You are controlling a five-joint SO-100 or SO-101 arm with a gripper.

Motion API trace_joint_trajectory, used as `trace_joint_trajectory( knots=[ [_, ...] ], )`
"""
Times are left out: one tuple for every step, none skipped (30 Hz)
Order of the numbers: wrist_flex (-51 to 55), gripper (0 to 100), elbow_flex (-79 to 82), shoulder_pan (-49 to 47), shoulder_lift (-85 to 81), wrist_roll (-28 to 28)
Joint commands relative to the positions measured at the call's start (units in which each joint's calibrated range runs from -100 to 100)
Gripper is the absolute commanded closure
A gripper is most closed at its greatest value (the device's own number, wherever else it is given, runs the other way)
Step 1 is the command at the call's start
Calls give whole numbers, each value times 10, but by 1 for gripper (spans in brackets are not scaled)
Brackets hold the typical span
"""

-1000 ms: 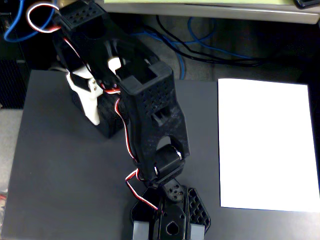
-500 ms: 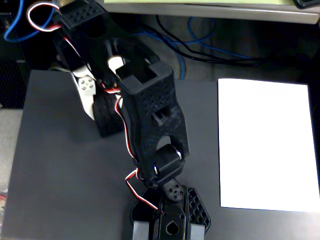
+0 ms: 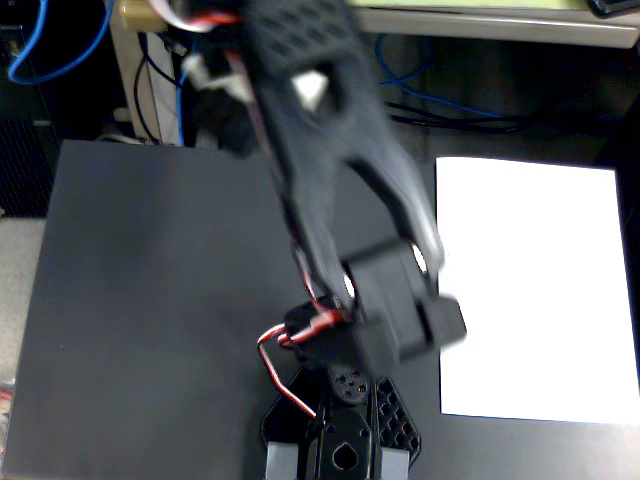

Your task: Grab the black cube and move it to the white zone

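My arm is raised toward the camera and blurred by motion in the fixed view. Its gripper is toward the top of the picture, with two dark struts of the arm running down to the shoulder joint, a boxy dark block above the base. The joint hangs over the line where the dark grey mat meets the left edge of the white zone, a big plain white sheet at the right.
The arm's base with red and white wires sits at the mat's bottom middle. Behind the mat are blue and black cables and a pale desk edge. A lighter floor strip runs along the left.
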Motion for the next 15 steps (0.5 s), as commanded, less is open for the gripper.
trace_joint_trajectory(
  knots=[
    [9,98,50,157,-136,-19],
    [9,98,62,194,-146,-19],
    [9,98,69,229,-152,-19],
    [9,98,75,262,-159,-19],
    [9,98,76,301,-165,-19],
    [9,98,76,334,-171,-19],
    [9,98,76,366,-176,-19],
    [9,98,76,390,-180,-19],
    [9,98,76,413,-184,-19],
    [9,98,76,437,-189,-19],
    [9,98,74,483,-194,-19],
    [9,98,72,538,-199,-19],
    [9,98,72,587,-199,-19],
    [9,98,71,625,-199,-17],
    [8,98,70,659,-199,-16]
  ],
)
